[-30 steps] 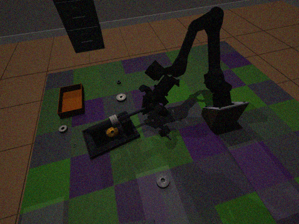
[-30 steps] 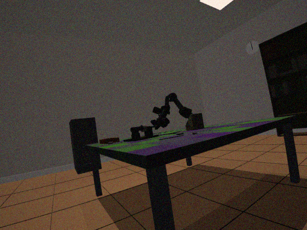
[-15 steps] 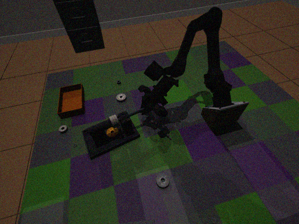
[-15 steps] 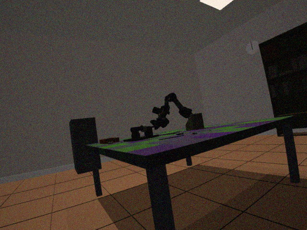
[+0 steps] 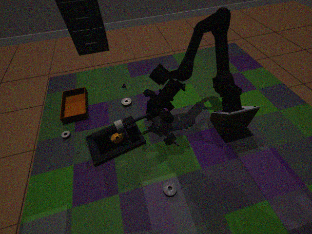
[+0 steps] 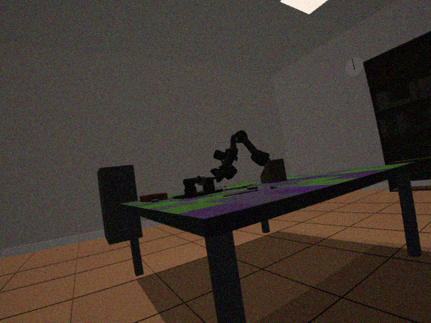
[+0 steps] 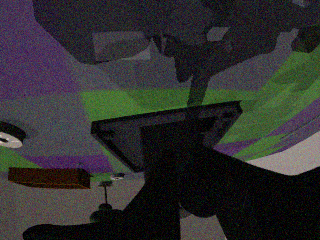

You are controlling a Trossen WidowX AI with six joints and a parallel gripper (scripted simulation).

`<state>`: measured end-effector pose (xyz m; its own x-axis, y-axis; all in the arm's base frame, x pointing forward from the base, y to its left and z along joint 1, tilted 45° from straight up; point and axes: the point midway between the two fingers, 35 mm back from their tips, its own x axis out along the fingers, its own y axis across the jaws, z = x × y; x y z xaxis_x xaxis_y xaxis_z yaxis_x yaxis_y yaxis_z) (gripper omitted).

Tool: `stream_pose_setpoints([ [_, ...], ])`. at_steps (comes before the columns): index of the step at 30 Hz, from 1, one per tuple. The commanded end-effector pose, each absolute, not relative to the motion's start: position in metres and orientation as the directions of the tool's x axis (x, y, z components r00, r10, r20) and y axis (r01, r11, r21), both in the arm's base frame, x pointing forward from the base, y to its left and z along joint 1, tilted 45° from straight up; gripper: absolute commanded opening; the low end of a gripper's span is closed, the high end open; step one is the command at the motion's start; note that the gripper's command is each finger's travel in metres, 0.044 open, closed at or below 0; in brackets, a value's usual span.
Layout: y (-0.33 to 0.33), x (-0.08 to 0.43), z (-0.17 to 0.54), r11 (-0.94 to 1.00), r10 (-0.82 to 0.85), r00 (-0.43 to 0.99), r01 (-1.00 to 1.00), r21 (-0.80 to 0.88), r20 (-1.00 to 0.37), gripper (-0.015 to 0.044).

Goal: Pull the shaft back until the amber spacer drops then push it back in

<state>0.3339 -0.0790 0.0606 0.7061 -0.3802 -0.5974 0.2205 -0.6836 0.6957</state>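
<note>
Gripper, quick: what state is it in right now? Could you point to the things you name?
Gripper [image 5: 149, 115] [image 6: 217, 179]: closed on the dark shaft [image 5: 139, 118], whose other end runs to the fixture on the black tray [image 5: 121, 153] [image 7: 167, 114].

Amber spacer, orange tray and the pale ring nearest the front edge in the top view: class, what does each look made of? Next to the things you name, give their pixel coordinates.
Amber spacer [image 5: 117, 139]: perhaps brass or glossy plastic; yellow-gold with brighter patches.
Orange tray [image 5: 75, 105] [image 6: 153, 196] [image 7: 49, 178]: possibly painted wood or plastic; flat, even colour.
Pale ring [image 5: 169, 189]: likely brushed metal; fine streaks radiate around its hole.
</note>
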Motion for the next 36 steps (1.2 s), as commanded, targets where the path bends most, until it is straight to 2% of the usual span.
stream_pose_setpoints([
  [1, -0.0786, 0.3367, 0.0614, -0.686, -0.379, 0.709, 0.217, 0.695, -0.595, 0.0],
  [36, -0.0768, 0.3466, 0.0602, -0.686, -0.379, 0.709, 0.216, 0.695, -0.595, 0.0],
])
